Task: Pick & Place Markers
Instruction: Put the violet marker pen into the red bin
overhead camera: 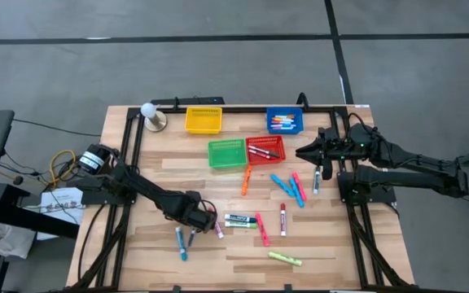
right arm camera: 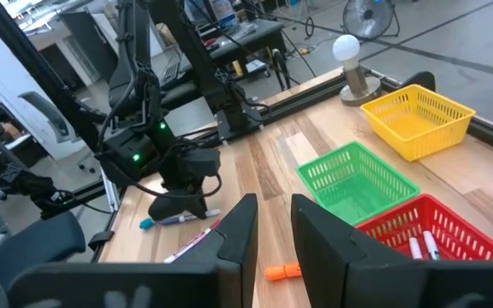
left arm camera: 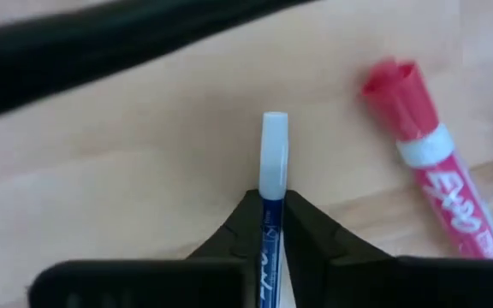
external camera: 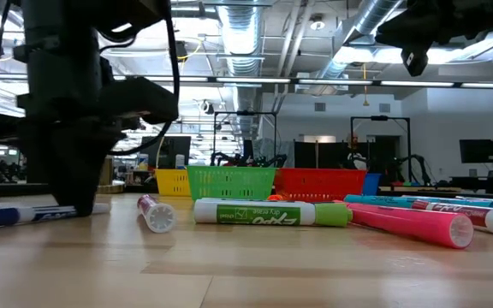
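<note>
Many markers lie scattered on the wooden table. My left gripper points down near the table's front left and is shut on a blue marker with a pale cap, which also shows in the right wrist view and the low view. A pink marker lies flat on its side just beside it. My right gripper hangs high over the table's right side, a gap between its fingers and nothing in it. My left gripper pinches the blue marker's barrel between its two fingers, just behind the pale cap. The fingers come from above, pointing down, one on each long side. The marker lies level on the table, its cap end sticking out past the fingertips.
At the back stand a yellow basket, a blue one with markers, a green one and a red one with markers. A white ball on a stand sits back left. Loose markers lie mid-table, a yellow-green one near the front.
</note>
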